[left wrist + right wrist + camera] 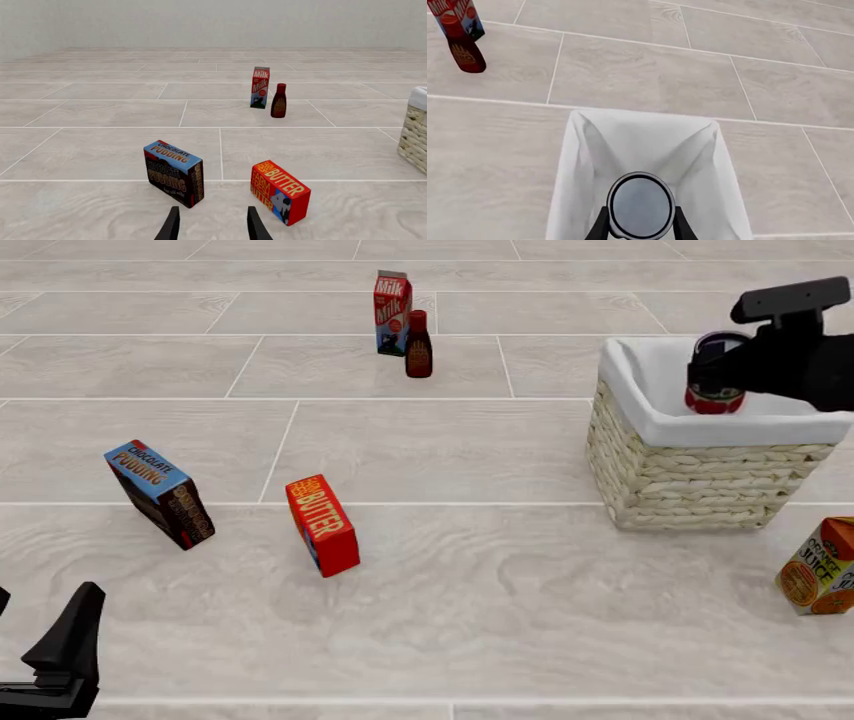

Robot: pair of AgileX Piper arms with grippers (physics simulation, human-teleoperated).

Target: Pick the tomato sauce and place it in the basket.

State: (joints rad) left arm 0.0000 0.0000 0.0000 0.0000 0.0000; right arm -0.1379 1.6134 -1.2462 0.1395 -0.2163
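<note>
Bright, even light; sharp, faint shadows.

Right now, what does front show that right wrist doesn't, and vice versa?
Front only: the chocolate pudding box, butter box, orange juice carton, the left pincer low at the near edge, and the basket's woven wicker sides.

Right wrist only: the can's metal top straight down, and the white lining's inner folds beneath it.

Both: the tomato sauce held in the right pincer over the basket, plus the milk carton and dark bottle beyond.
</note>
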